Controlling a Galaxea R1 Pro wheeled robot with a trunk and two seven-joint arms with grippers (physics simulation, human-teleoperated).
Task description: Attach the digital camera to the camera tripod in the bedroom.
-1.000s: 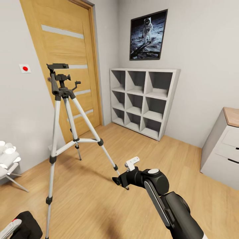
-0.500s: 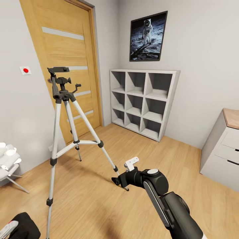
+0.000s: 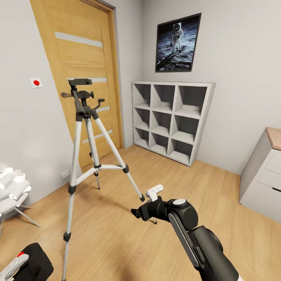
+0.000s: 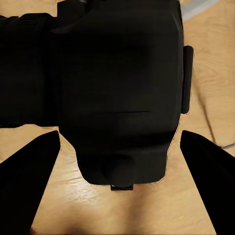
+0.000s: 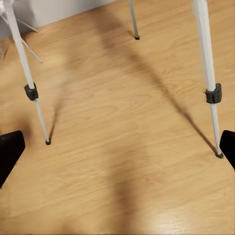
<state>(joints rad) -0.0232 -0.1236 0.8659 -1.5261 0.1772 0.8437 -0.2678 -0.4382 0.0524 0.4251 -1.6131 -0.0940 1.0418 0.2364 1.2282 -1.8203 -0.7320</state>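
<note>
Digital camera (image 4: 117, 93): black, clasped between left gripper (image 4: 120, 147) fingers, low at left | camera tripod (image 3: 84, 113): stood upright on wood floor (image 3: 117, 234) beside door (image 3: 84, 58) | right gripper (image 5: 117, 147): spread wide, nothing held.

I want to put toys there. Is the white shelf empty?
Empty: every cube of the shelf that I can see holds nothing.

Your digital camera (image 3: 34, 260) sits at the head view's lower left, cut by the frame edge (the left tool (image 3: 11, 267) beside it too). At the right edge, half the white dresser (image 3: 262, 175) is lost. In the left wrist view the camera's black body hides its own detail.
</note>
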